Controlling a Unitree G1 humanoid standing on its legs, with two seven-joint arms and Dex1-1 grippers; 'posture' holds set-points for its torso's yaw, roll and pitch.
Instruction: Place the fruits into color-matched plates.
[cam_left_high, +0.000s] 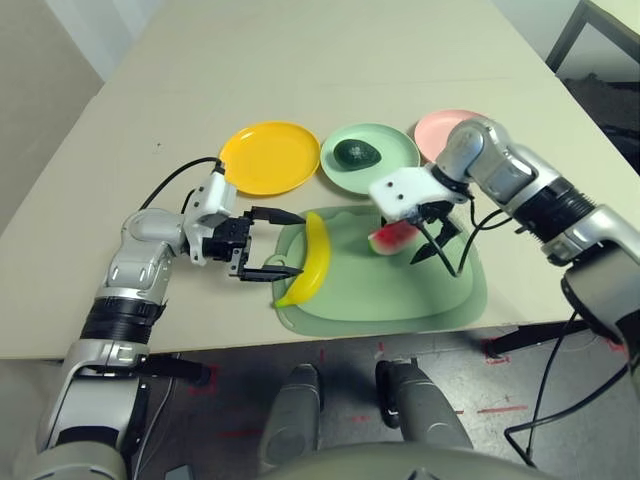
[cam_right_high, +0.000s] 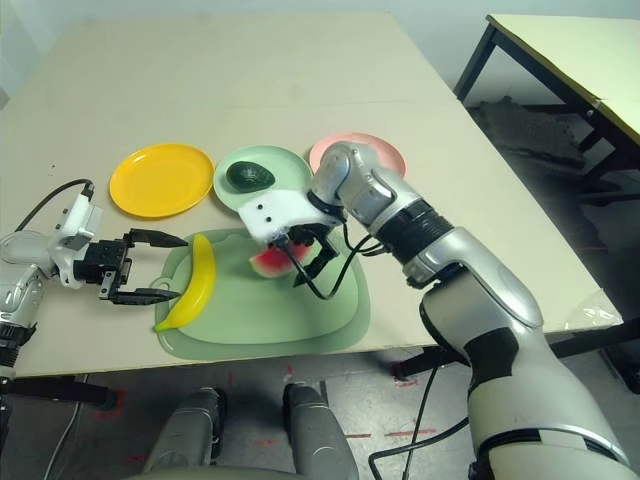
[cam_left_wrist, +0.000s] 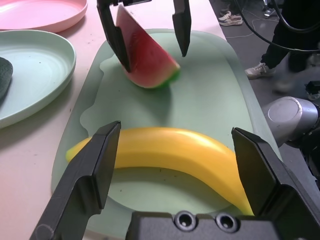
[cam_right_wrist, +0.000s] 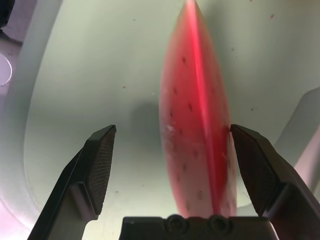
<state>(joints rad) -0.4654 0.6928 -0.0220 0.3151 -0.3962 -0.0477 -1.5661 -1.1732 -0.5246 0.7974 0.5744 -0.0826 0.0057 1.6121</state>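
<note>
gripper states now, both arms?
Left gripper: open, straddling the banana, not gripping.
Right gripper: open around the watermelon wedge, nothing held.

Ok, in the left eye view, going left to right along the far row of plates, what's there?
Yellow plate → green plate holding the avocado → pink plate, partly hidden behind the right arm.

Bright even light, soft shadows, sharp focus

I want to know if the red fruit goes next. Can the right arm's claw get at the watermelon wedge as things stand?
Probably yes. The right claw hangs open right over the watermelon wedge on the cutting mat, its fingers straddling the wedge. Nothing sits between them; the banana lies apart.
</note>
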